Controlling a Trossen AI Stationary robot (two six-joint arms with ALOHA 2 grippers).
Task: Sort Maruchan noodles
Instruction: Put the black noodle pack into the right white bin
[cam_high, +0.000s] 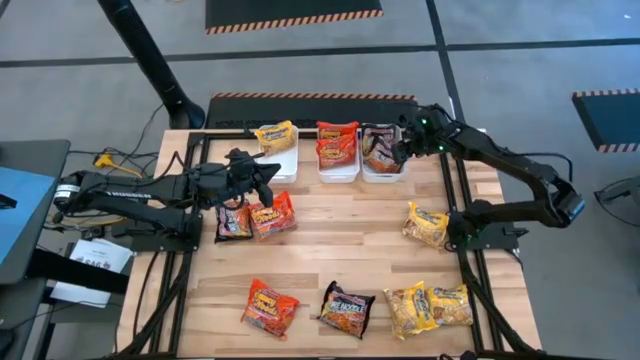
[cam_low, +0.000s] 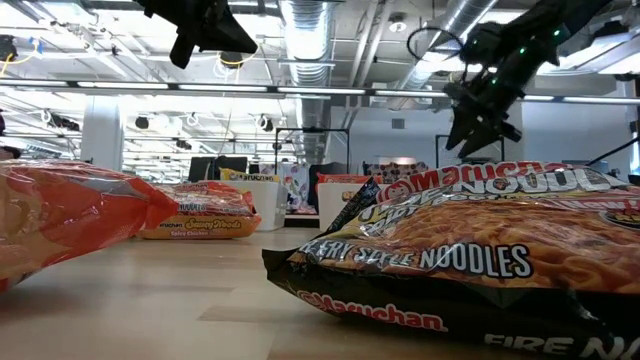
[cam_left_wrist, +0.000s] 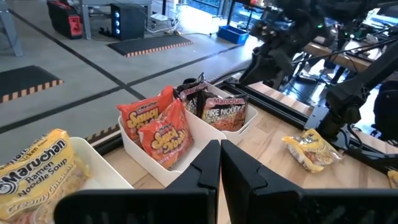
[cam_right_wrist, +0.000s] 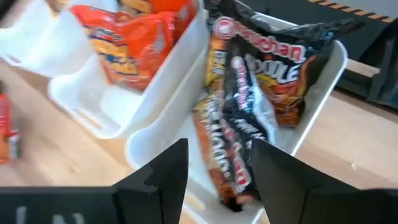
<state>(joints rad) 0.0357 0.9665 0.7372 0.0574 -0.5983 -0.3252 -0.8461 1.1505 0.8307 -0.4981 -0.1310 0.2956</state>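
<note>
Three white bins (cam_high: 338, 172) stand in a row at the surface's (cam_high: 340, 250) far edge: one holds a yellow packet (cam_high: 275, 135), the middle one red packets (cam_high: 337, 146), the third dark packets (cam_high: 381, 148). The right gripper (cam_high: 402, 150) hangs over the dark bin, fingers apart around nothing, a dark packet (cam_right_wrist: 249, 124) lying loose below it. The left gripper (cam_high: 268, 176) hovers beside the yellow bin, fingers pressed together and empty. Nearer than the bins, more packets lie scattered: a red (cam_high: 271, 216) and a dark one (cam_high: 234, 222) just beneath the left gripper, a yellow one (cam_high: 426, 224) toward the right arm, and four along the near edge. The packets look light, crinkly and slippery, with a brittle noodle block inside; pinching a sealed end or across the short side seems safest.
</note>
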